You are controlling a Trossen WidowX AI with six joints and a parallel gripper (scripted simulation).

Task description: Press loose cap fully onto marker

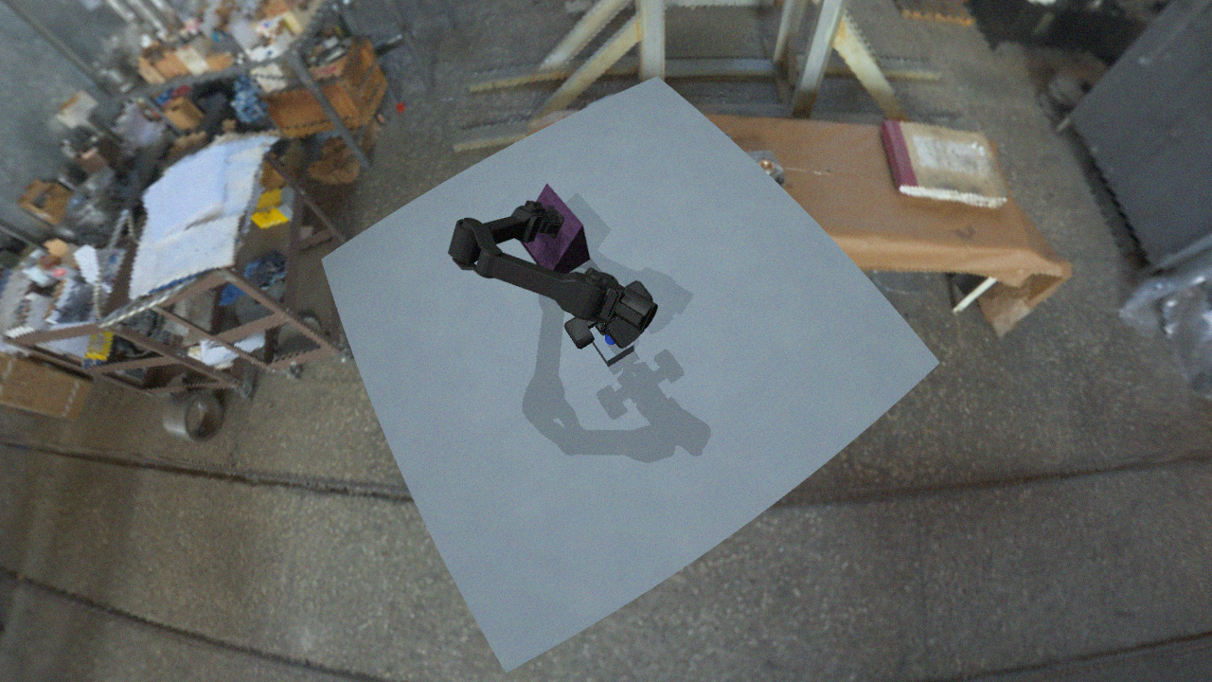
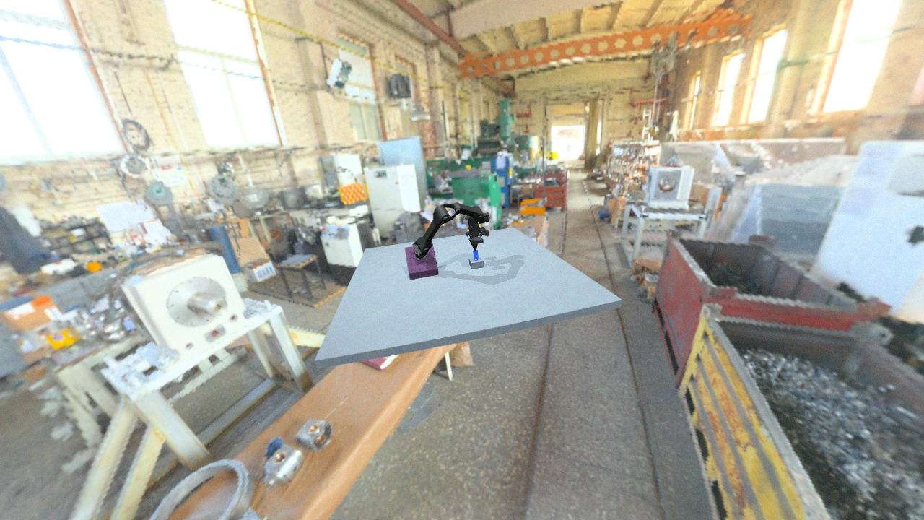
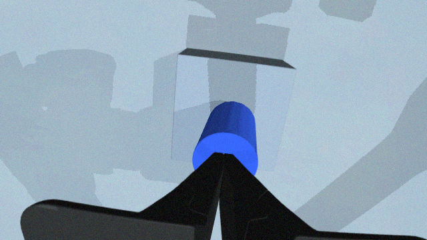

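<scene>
Hand point(image 3: 223, 155) pinched fully together, gripping nothing, tips over near edge of blue cap's point(image 3: 230, 133) flat top at centre of wrist frame. Cap sits upright over pale holder block point(image 3: 267, 110) on grey tabletop point(image 1: 508, 526); marker itself hidden beneath cap. Arm's purple base point(image 2: 421, 263) left of block in exterior frame.

Marker point(image 3: 230, 133) body hidden under its blue cap; holder block point(image 1: 621, 357) half behind the gripper point(image 1: 606, 332)

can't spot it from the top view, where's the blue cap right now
The blue cylindrical cap stands on the marker in the pale square holder block, directly under the shut jaws in the wrist view, beside the purple base block.
</scene>
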